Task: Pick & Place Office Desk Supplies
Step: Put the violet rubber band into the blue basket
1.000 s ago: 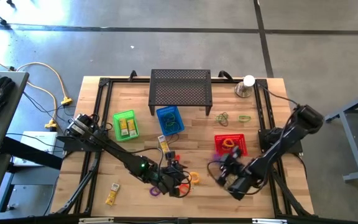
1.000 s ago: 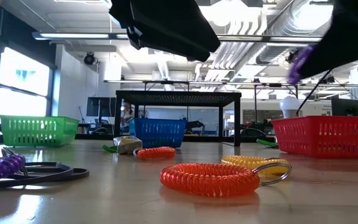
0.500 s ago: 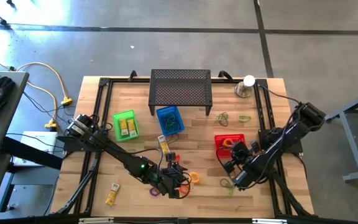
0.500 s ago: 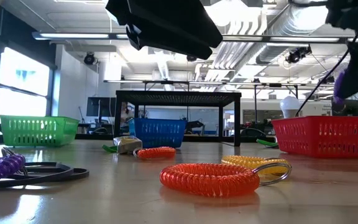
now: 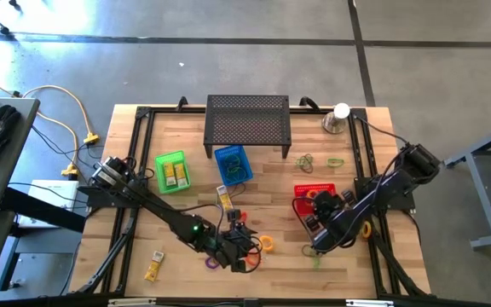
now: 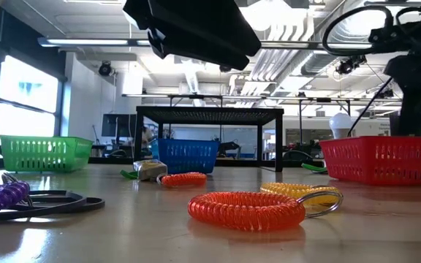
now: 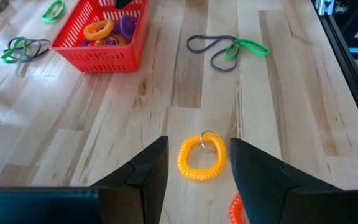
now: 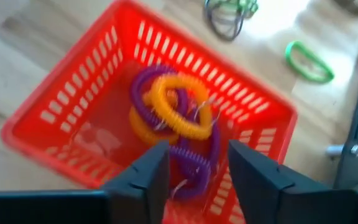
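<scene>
Above the red basket [image 5: 315,196] near the worktop's right edge, the right tool [image 5: 320,210] hangs parted and empty over purple and yellow coils [image 8: 178,127] inside, while the left tool [image 7: 196,163], also parted, hangs well above the table, with a yellow coil [image 7: 201,157] by the front edge in view beyond its fingers.

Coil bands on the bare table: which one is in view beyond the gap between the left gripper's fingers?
The yellow coil band with the metal ring, lying framed by the left gripper, whose fingers are open. The orange coil lies off to the side; the purple one farther away.
</scene>
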Tool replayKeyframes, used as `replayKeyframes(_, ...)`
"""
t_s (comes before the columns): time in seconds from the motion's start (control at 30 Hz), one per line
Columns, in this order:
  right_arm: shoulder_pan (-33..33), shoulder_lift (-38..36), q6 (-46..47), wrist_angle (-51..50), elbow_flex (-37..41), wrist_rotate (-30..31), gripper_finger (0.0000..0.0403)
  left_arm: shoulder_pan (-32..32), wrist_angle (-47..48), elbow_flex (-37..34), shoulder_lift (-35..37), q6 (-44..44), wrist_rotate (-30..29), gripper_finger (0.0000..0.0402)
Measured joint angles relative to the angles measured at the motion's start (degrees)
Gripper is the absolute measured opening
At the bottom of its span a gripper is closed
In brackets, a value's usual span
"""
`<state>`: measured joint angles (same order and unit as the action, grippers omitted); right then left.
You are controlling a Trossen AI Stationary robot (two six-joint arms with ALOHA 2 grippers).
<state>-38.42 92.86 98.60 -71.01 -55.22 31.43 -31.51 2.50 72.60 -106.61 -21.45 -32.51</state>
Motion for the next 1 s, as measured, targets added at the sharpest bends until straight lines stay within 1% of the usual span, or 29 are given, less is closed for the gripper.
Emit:
replayKeyframes(0.07,-0.04,0.02,-0.02,-0.95,0.00,1.85,0.0167,0.02,0.02,0.00,-0.02,-0.25,0.22,0.0163)
replayKeyframes(0.13,-0.27,-0.16,-0.01,-1.09,0.00,2.94,0.0177,-0.04,0.04,0.00,-0.02,-1.62,2.01,0.0163)
replayKeyframes(0.23,-1.06,-0.37,-0.01,-1.05,0.00,2.98,0.0182,-0.48,0.11,0.00,0.01,-4.93,5.75,0.0163)
replayKeyframes(0.3,-1.89,-0.37,-0.02,-0.66,0.00,2.98,0.0182,-0.94,1.44,0.00,0.05,-4.90,8.32,0.0163)
replayKeyframes(0.47,-4.08,-0.37,0.12,-0.13,0.00,3.53,0.0183,-3.50,10.23,-0.07,0.07,8.49,9.85,0.0163)
replayKeyframes(0.53,-4.77,-0.37,0.13,0.57,0.00,3.59,0.0183,-4.65,11.95,-0.07,0.07,10.75,9.86,0.0163)
replayKeyframes(0.63,-5.51,-0.37,0.14,1.88,0.00,3.63,0.0183,-5.51,13.21,-0.05,0.07,10.00,9.87,0.0163)
replayKeyframes(0.7,-5.89,-0.37,0.14,2.56,0.00,4.10,0.0183,-5.38,15.22,-0.04,0.09,7.29,9.95,0.0163)
replayKeyframes(0.83,-5.99,-0.37,0.14,3.54,0.00,4.86,0.0183,-4.39,23.91,-0.04,0.09,-0.07,13.03,0.0163)
replayKeyframes(0.9,-5.96,-0.40,0.12,3.64,0.00,4.99,0.0183,-4.03,28.13,-0.07,0.08,-0.46,15.22,0.0163)
replayKeyframes(1.0,-5.96,-0.40,0.12,3.81,0.00,5.47,0.0183,-3.41,28.35,-0.07,-0.07,1.86,18.42,0.0163)
